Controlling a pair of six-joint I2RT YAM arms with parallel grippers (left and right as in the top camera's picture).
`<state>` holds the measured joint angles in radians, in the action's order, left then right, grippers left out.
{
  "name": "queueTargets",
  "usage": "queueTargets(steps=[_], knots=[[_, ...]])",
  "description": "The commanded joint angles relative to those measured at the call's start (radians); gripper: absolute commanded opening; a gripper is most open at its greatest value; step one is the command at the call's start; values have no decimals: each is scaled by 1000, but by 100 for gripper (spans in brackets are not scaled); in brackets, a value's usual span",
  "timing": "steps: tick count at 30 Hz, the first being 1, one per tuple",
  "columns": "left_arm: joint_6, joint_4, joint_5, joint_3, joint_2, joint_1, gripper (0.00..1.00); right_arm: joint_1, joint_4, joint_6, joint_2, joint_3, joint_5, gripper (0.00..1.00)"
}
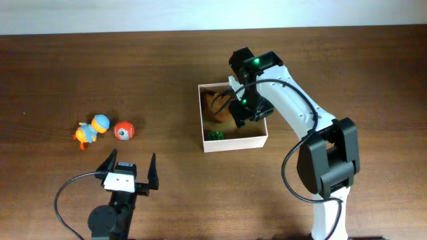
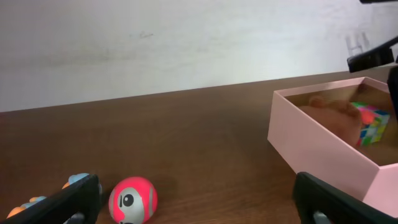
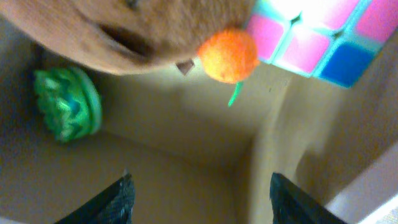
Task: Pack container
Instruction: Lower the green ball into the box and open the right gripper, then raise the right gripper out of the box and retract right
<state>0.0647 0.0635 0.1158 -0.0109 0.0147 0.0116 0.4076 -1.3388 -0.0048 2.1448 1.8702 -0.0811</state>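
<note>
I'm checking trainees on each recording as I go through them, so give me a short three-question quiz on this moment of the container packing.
1. True or false: the red ball lies inside the container.
2. Pick one: the right hand is A) open and empty, at the container; B) shut on a toy; C) resting on the table beside the red ball.
3. Fill in: ___ toys lie on the table outside the container.

Key: 1 false. 2 A. 3 two: the red ball and the orange-and-blue toy.
</note>
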Motion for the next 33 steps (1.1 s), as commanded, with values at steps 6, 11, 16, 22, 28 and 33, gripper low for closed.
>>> queueTargets(steps=[6,11,16,22,28,33], knots=[[19,6,0,2,-9,-6,99,59,-150,-13,-5,320,-12,65],[19,6,0,2,-9,-6,99,59,-241,141,-5,448,148,70],[19,6,0,2,-9,-6,99,-12,-286,280,-5,432,254,70],[19,6,0,2,-9,-6,99,-92,-271,291,-5,329,251,70],[19,6,0,2,-9,-6,99,-148,-182,291,-5,156,250,69],[19,6,0,2,-9,-6,99,-161,-109,291,-5,34,238,69]])
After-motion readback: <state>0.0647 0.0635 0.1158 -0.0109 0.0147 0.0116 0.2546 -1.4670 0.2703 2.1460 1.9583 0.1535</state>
